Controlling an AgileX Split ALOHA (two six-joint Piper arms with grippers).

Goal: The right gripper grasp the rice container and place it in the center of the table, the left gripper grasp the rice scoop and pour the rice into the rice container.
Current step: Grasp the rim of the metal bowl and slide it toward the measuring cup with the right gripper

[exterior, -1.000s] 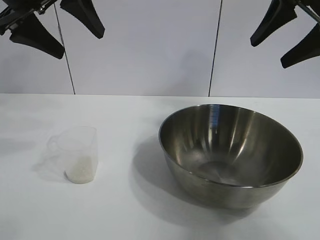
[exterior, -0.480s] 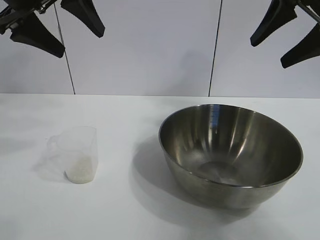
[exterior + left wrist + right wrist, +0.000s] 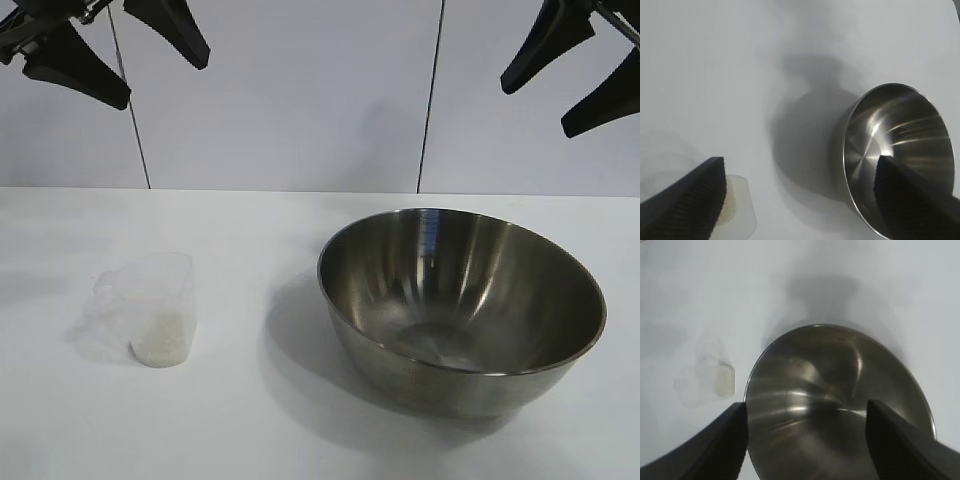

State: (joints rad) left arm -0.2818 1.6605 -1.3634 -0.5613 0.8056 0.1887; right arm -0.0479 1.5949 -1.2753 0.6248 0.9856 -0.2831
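The rice container point(image 3: 460, 310), a wide shiny steel bowl, stands on the white table point(image 3: 250, 430) right of centre and looks empty inside. The rice scoop point(image 3: 155, 308), a small clear plastic cup with a handle, stands upright at the left with white rice point(image 3: 160, 342) in its bottom. My left gripper point(image 3: 163, 82) hangs open high above the scoop, holding nothing. High above the bowl, my right gripper point(image 3: 540, 107) is open too and grips nothing. The left wrist view shows the scoop point(image 3: 742, 207) and the bowl point(image 3: 900, 135) below its gripper point(image 3: 800, 170). Under the right gripper point(image 3: 806, 412) lie the bowl point(image 3: 830, 385) and the scoop point(image 3: 710, 382).
A pale panelled wall point(image 3: 300, 90) with dark vertical seams rises behind the table's far edge. Bare tabletop lies between the scoop and the bowl and along the front.
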